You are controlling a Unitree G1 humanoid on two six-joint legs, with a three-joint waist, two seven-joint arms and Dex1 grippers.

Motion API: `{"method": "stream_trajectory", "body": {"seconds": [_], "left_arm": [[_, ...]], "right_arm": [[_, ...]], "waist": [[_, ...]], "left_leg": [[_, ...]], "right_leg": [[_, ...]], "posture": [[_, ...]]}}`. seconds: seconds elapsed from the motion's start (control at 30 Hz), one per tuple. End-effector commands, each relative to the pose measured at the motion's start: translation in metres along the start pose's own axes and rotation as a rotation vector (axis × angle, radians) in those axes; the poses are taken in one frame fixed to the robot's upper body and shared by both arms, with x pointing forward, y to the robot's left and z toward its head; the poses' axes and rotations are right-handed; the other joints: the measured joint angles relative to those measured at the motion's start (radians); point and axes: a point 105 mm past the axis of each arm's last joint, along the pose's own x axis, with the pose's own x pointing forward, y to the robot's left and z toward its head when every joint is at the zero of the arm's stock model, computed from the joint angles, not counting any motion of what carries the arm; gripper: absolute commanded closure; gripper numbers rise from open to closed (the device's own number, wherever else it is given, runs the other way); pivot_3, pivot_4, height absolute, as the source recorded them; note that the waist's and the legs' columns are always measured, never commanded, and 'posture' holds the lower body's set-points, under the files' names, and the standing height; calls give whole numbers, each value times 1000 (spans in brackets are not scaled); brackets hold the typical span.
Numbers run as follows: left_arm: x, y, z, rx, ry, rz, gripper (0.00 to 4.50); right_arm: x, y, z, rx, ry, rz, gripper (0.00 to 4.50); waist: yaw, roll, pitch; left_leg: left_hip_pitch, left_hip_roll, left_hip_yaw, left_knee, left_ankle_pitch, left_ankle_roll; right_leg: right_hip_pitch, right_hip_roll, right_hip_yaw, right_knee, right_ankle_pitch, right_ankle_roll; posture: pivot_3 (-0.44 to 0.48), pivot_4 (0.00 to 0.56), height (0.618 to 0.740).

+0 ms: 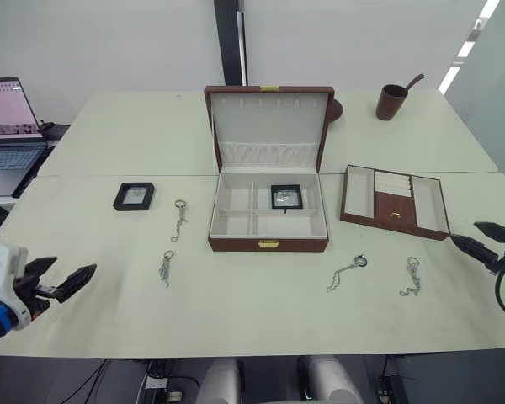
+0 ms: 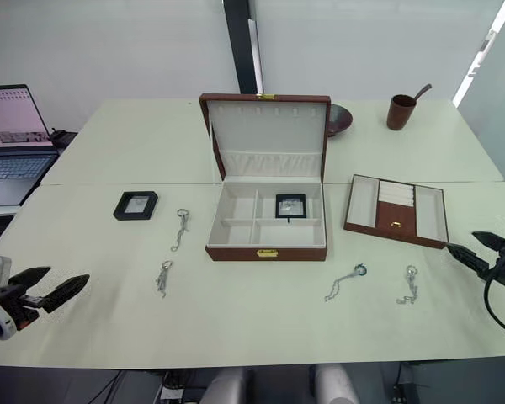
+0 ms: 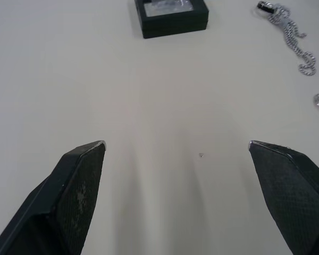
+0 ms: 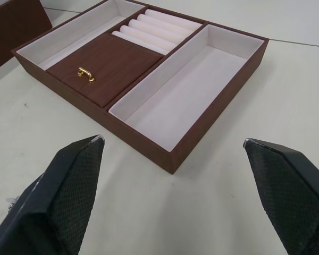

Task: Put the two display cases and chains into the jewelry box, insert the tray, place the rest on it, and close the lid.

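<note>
Left eye view: box (image 1: 268, 242) lies open, one case (image 1: 286, 196) inside; the other case (image 1: 134, 195) waits left, so the left gripper (image 1: 63, 282), jaws wide, faces it. Right gripper (image 1: 481, 238), also wide, faces the tray (image 1: 393, 202).

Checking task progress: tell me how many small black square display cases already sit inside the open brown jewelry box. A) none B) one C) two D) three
B: one black display case lies in a rear compartment of the open brown jewelry box; the other case rests on the table to the box's left.
</note>
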Motion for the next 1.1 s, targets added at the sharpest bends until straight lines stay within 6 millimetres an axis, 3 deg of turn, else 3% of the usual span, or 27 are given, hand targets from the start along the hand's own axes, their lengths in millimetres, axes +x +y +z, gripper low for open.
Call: {"method": "stream_trajectory", "body": {"seconds": [0.03,0.27,0.67,0.97,1.1], "left_arm": [[-6,14,5,20,-65,90,40],[-3,18,-6,-1,-68,133,40],[6,15,2,19,-77,121,40],[14,9,8,8,-92,97,40],[23,2,18,39,-99,37,40]], "right_arm": [[-4,-5,3,-39,-12,-29,0],[-6,-7,-9,-28,-2,-49,0],[-5,1,-23,-20,54,10,0],[-1,5,-18,-27,44,47,0],[5,17,0,-50,6,125,0]], "waist": [[0,0,0],[-1,-1,0],[-3,-1,-1],[-3,-1,-1],[-3,-1,-1]], "left_leg": [[0,0,0,0,0,0],[0,0,0,0,0,0],[0,0,0,0,0,0],[0,0,0,0,0,0],[0,0,0,0,0,0]], "right_leg": [[0,0,0,0,0,0],[0,0,0,0,0,0],[0,0,0,0,0,0],[0,0,0,0,0,0],[0,0,0,0,0,0]], "posture": [[0,150,740],[0,150,740],[0,150,740],[0,150,740],[0,150,740]]}}
